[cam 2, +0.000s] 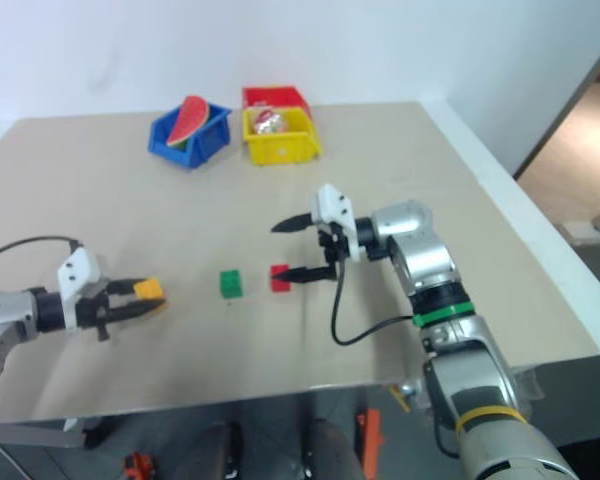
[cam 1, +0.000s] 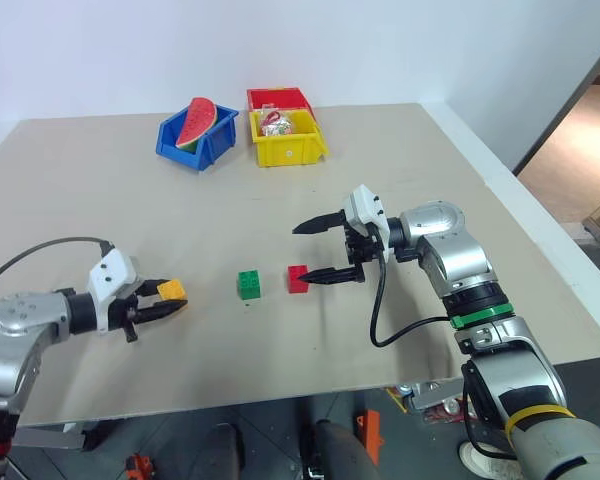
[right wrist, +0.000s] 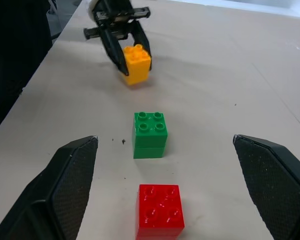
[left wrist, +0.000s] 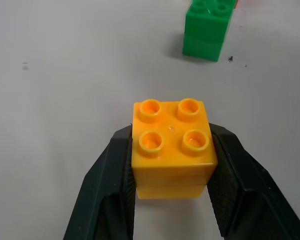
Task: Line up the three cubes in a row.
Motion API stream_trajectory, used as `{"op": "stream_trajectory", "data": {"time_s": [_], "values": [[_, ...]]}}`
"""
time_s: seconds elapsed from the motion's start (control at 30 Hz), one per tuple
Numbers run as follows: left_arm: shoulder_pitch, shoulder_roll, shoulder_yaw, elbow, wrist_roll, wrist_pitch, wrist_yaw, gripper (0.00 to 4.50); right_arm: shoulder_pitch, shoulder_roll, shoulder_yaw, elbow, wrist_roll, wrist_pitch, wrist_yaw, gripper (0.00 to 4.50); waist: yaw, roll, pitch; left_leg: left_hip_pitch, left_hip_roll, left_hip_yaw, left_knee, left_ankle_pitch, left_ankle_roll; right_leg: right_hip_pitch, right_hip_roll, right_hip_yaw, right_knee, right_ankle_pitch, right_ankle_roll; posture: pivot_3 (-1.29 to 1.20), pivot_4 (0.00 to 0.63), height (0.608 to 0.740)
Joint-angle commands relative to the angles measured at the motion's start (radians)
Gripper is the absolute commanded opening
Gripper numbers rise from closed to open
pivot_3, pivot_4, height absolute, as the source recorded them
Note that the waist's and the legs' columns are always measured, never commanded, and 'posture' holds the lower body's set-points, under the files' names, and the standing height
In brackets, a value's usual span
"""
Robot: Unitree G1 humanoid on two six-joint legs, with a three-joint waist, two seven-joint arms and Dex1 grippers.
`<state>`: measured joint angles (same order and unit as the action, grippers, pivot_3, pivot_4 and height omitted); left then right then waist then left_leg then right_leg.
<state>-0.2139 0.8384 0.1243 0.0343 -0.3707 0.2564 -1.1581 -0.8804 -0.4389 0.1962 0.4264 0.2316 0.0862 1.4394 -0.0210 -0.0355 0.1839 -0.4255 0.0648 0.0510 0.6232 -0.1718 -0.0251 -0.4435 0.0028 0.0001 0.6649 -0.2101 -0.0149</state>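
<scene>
yellow-orange cube [left wrist: 172,154]: sitting clamped between the two black fingers of the left gripper [cam 1: 162,303], studs facing up; whether it is resting on the table [cam 1: 100,190] or riding just above it is hard to tell from these angles
green cube [cam 1: 248,284]: standing free on the table at about 3 o'clock from the held cube, a gap apart, studs up
red cube [cam 1: 298,278]: standing just beside the green one at its 3 o'clock, not touching, studs up
left gripper jaws: clenching on the yellow-orange cube's two opposite side faces, roughly at mid-height
right gripper [cam 1: 325,250]: jaws spreading wide with nothing between them, one fingertip hanging just beside the red cube at its 3 o'clock
bins: the blue bin [cam 1: 198,136], yellow bin [cam 1: 287,138] and red bin [cam 1: 278,98] sitting close together at 12 o'clock from the cubes
row so far: green and red already looking lined up; the yellow-orange cube probably going in at the green cube's 9 o'clock
handling: these cubes are looking like hard, light, hollow plastic, stiff and not fragile, but smooth-sided and likely slippery
where to hold: the flat side faces are offering the best purchase, squarely across the middle, since a corner or stud grip would probably be twisting the cube askew
</scene>
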Motion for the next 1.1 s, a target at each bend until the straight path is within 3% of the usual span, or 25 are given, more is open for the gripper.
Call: {"op": "stream_trajectory", "data": {"time_s": [0.03, 0.2, 1.1], "values": [[-0.095, 0.009, -0.051, 0.082, 0.020, -0.055, -0.087, 1.33, -0.028, -0.012, -0.014, -0.027, 0.007, -0.001, 0.001, 4.50, 0.000, 0.000, 0.000, 0.000, 0.000, 0.000, 0.000, 0.000, 0.000, 0.000, 0.000, 0.000, 0.000, 0.001, 0.003, 0.00, 0.150, 0.740], [-0.194, -0.036, -0.119, 0.162, 0.040, -0.082, -0.137, 1.33, -0.021, -0.030, -0.017, -0.047, 0.007, 0.011, -0.003, 4.50, -0.001, 0.000, 0.000, -0.001, 0.000, 0.000, 0.000, -0.001, -0.001, -0.001, 0.001, 0.000, 0.000, 0.000, 0.003, 0.00, 0.150, 0.740], [-0.287, -0.075, -0.210, 0.353, 0.147, -0.272, -0.245, 1.33, -0.002, -0.060, -0.022, -0.055, 0.015, 0.040, -0.002, 4.50, 0.000, 0.000, 0.000, 0.000, 0.002, 0.000, 0.002, -0.001, -0.001, 0.000, 0.004, 0.001, 0.002, 0.001, 0.002, 0.00, 0.150, 0.740]]}}
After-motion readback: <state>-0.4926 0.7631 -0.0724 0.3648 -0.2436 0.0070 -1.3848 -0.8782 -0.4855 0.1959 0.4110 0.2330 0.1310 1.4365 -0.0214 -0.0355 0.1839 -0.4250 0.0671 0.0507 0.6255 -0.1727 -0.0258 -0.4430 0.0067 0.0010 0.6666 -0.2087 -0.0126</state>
